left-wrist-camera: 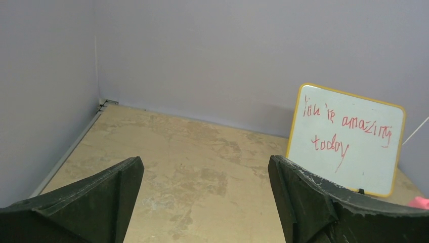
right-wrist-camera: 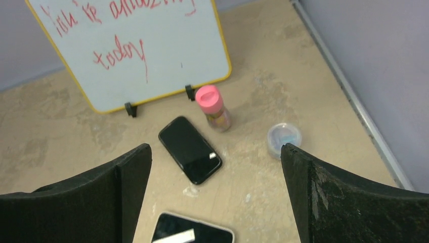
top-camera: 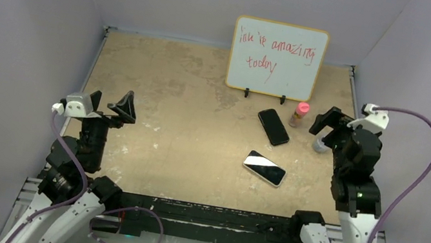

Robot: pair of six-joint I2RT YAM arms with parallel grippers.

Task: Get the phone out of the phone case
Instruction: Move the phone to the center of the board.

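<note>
2 grippers, both spread fully open and empty, over a mottled tan desk [top-camera: 167, 120].

Left gripper [top-camera: 112, 105]: held above the left side of the desk, jaws wide apart, nothing between them. Its wrist view takes in bare desk surface and the whiteboard [top-camera: 277, 58] at the far wall.

Right gripper [top-camera: 329, 121]: held above the right side of the desk, jaws equally wide, nothing gripped.

Task things: 2 phones lie flat, screen up, in the right half of the desk.
- The pale-rimmed phone [top-camera: 264, 168] lies toward the near edge, left of the right arm and clear of both grippers. The right wrist view shows only its upper part at the bottom edge. Whether the light rim is a case cannot be told.
- The black phone [top-camera: 273, 127] lies beyond it, apart from it and near the foot of the whiteboard. In the right wrist view it falls between the 2 fingers [right-wrist-camera: 126, 202], below them and untouched.

Both phones are well apart from the left gripper.

Other items: a pink-capped bottle [top-camera: 299, 114] stands just right of the black phone. A small clear round container [right-wrist-camera: 284, 137] sits on the desk beneath the right gripper.
</note>
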